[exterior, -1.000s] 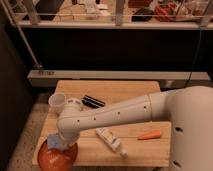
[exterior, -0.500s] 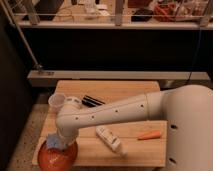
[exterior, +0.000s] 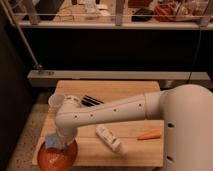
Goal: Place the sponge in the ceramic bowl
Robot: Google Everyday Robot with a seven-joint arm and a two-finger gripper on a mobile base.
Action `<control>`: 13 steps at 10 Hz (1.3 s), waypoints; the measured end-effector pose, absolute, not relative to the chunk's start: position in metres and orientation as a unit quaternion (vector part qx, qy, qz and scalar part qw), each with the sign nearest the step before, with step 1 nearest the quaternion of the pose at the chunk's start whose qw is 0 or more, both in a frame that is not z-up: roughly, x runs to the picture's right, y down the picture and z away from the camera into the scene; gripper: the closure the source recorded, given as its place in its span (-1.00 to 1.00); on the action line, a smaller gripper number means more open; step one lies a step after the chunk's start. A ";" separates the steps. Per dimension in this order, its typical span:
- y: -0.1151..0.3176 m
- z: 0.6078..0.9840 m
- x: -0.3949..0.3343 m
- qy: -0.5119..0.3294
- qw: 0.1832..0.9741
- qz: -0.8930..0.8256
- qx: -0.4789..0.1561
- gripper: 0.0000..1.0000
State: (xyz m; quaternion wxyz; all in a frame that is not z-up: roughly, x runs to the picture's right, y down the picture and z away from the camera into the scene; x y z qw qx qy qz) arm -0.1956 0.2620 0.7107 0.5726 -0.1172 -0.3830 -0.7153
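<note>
The orange-red ceramic bowl (exterior: 60, 159) sits at the table's front left corner. The blue sponge (exterior: 52, 142) is at the bowl's upper left rim, right under the tip of my arm. My gripper (exterior: 56, 141) points down over the bowl, touching or just above the sponge. The white forearm hides it from above. I cannot tell whether the sponge rests in the bowl or hangs from the gripper.
On the wooden table (exterior: 125, 91) stand a small white translucent cup (exterior: 54, 101) at the left and a black ribbed block (exterior: 93, 101) behind my arm. A white bottle (exterior: 109, 139) and an orange carrot (exterior: 150, 135) lie in front. A ledge runs behind the table.
The arm has barely moved over the bowl. The blue sponge shows more plainly at the bowl's left rim than a second ago.
</note>
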 end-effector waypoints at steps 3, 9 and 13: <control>0.261 0.712 -0.198 -0.385 0.574 -0.712 -0.120 0.52; 0.256 0.717 -0.199 -0.393 0.579 -0.703 -0.124 0.52; 0.254 0.720 -0.199 -0.402 0.581 -0.696 -0.125 0.52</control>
